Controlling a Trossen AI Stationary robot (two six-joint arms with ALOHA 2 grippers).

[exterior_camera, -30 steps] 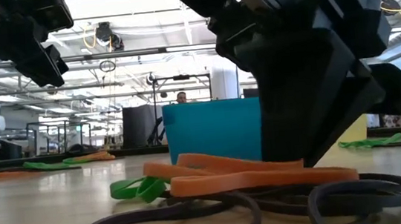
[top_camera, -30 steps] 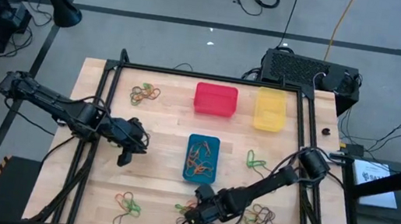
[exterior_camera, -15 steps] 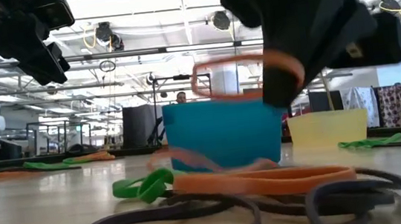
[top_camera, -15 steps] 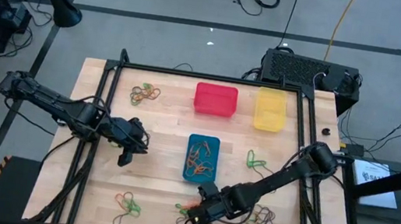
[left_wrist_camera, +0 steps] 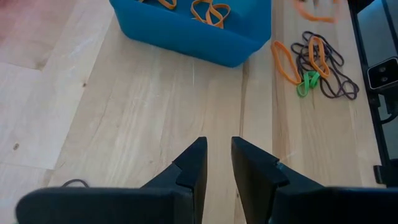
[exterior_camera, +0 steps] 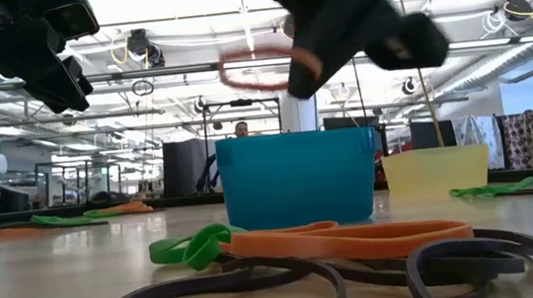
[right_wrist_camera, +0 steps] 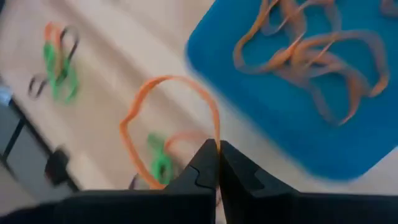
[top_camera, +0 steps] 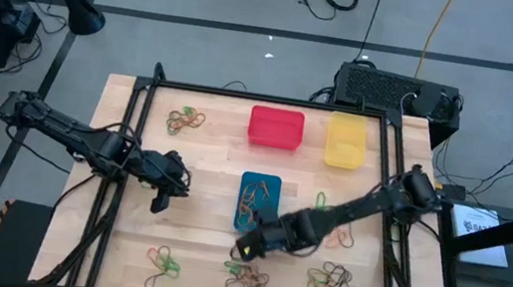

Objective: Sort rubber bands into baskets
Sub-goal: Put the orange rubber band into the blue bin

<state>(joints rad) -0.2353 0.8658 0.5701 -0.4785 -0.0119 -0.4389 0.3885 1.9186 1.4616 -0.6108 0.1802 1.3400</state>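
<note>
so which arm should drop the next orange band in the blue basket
The right. Its gripper is shut on an orange rubber band, lifted beside the blue basket that already holds orange bands. The left gripper waits empty over bare table, away from any pile.

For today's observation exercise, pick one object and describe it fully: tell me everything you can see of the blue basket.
The blue basket is a small rectangular tub with rounded corners, plastic by its look, open at the top. It stands upright on the wooden table, near the middle, in front of the red basket. Several orange rubber bands lie tangled inside it. The right tool, shut on an orange rubber band, hangs by the basket's front end without touching it. More bands lie on the table nearby.
</note>
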